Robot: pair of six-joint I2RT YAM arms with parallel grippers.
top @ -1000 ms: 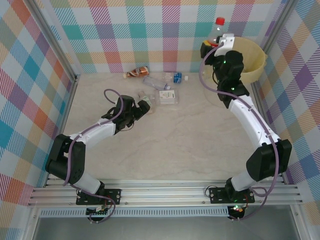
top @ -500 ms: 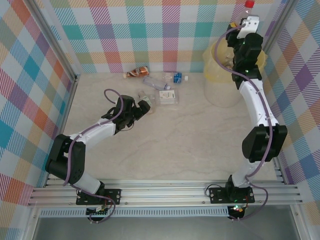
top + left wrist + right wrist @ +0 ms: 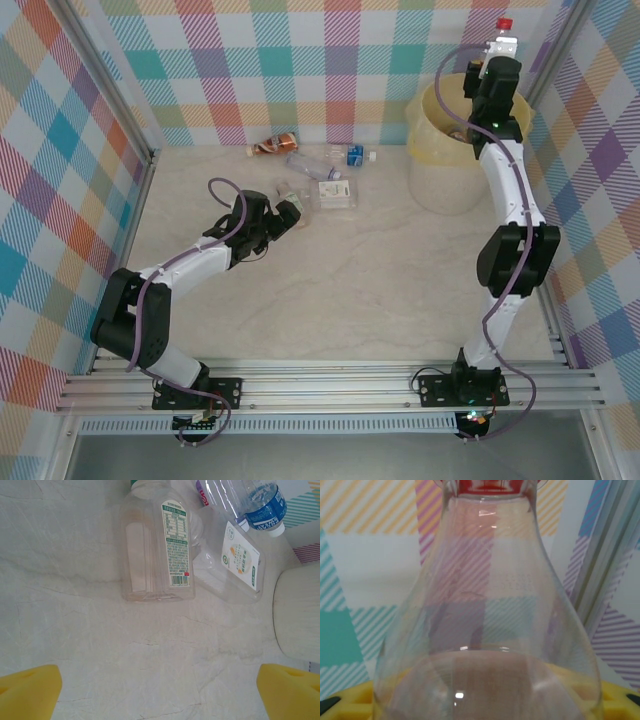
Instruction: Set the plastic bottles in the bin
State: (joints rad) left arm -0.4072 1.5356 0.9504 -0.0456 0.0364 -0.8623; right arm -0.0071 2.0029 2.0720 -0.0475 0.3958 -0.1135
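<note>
The pale marbled surface (image 3: 350, 300) is fenced by checked pastel walls (image 3: 250, 70). At its far right corner stands the bin (image 3: 440, 185), a big round cream bucket with a yellowish liner folded over its rim.

The right arm (image 3: 512, 215) stretches upward, its wrist above the far side of the bin. The right jaws are closed partway on a clear bottle with a red cap (image 3: 503, 27). The bottle is held cap up, above the bin's far rim and in front of the back wall. In the right wrist view the clear shoulder of this bottle (image 3: 485, 605) rises between the yellow pads (image 3: 350, 697).

The left arm (image 3: 195, 262) lies low across the left half of the surface. The left jaws stand wide with nothing between them, and their yellow pads (image 3: 27, 690) sit well above bare surface.

Just ahead of them lies a squarish clear bottle with a green-printed label (image 3: 157, 545). Beside it, to the right, is a flat bottle with a white label (image 3: 235, 562), also seen from above (image 3: 335, 193). Behind that lies a bottle with a blue label (image 3: 257, 500). Near the back wall rests a brown bottle (image 3: 275, 144).
</note>
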